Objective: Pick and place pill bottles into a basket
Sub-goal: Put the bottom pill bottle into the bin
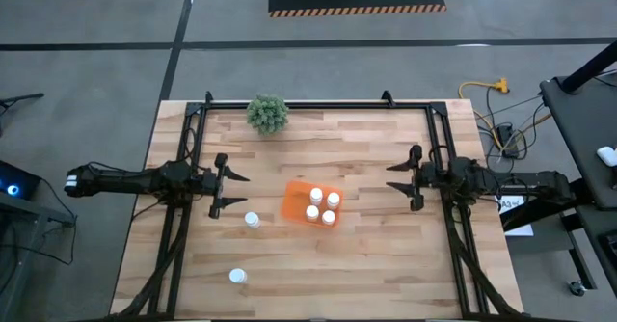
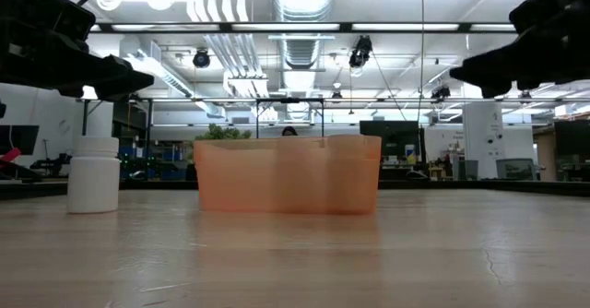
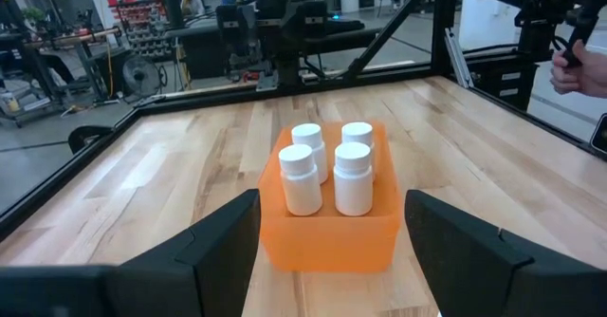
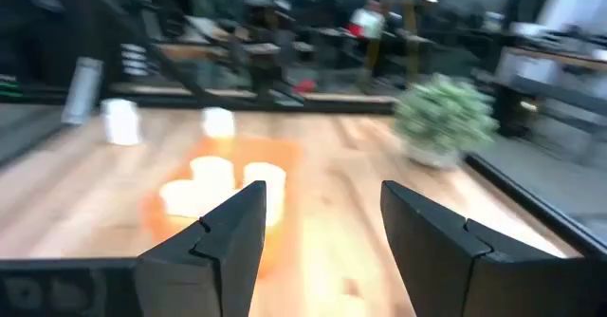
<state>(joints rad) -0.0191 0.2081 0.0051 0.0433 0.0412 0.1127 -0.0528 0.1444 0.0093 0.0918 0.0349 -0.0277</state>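
The orange basket [image 1: 310,203] stands at the table's middle with several white-capped pill bottles [image 3: 327,170] upright in it. Two more bottles stand on the wood: one [image 1: 252,220] just left of the basket, one [image 1: 237,276] nearer the front edge. My left gripper [image 1: 237,190] is open and empty, above the table left of the basket, pointing at it. My right gripper [image 1: 395,176] is open and empty, right of the basket, pointing at it. In the low view one bottle [image 2: 93,173] shows left of the basket [image 2: 288,173].
A small green bushy plant [image 1: 267,113] stands at the table's far edge, left of middle. Black frame rails [image 1: 318,104] run along the far edge and down both sides. Bare wood lies between the basket and each gripper. A person's hand [image 3: 572,70] shows beyond the table.
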